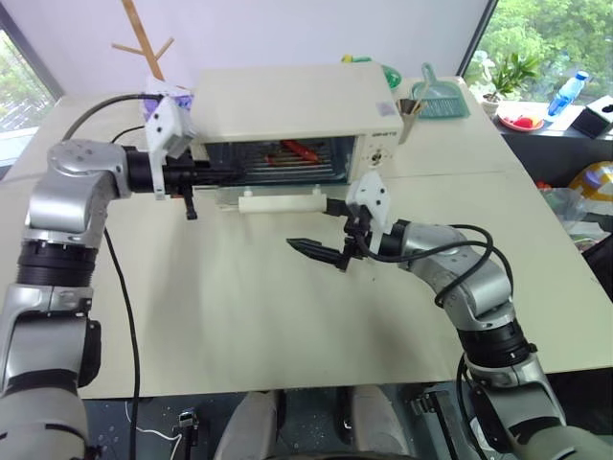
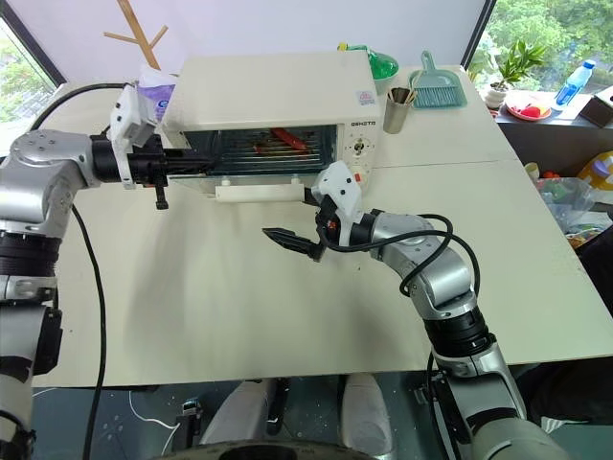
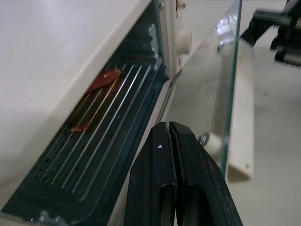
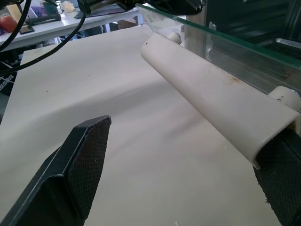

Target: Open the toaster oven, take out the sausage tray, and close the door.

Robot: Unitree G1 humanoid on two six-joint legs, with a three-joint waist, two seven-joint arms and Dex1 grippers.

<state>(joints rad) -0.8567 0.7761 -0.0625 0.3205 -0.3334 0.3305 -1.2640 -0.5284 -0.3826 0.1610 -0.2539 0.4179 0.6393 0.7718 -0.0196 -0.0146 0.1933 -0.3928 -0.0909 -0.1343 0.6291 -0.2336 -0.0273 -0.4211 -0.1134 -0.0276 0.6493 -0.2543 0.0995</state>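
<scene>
Windows flank a pale work table (image 1: 287,316) on which we operate; a dustpan brush and a cup stand at its far edge.

On that table we find the toaster oven (image 1: 287,110), a cream boxy unit with its control knobs on the right panel. We judge it heavy enough to stay put under light contact, though a hard pull on the contents could slide it.

We see the door (image 3: 221,84) only partly folded down in front of the cavity. Its pane is glass, so we treat it as rigid and fragile; nothing should press on it. Its long white bar handle (image 4: 211,103) is stiff and is the correct place to take hold for closing.

Inside the cavity sits the sausage tray (image 3: 101,141), with the red sausage (image 1: 295,149) on its ribs. We expect the tray to be thin metal, light, rigid, and greasy, hence slippery. We recommend pinching the front lip near its middle and drawing it out level so the sausage cannot roll.

Our left gripper (image 3: 171,141) has its fingers pressed together on nothing, pointing at the oven mouth just before the tray's front edge. Our right gripper (image 1: 326,251) stands spread wide above the table, near the handle's right end, holding nothing.
</scene>
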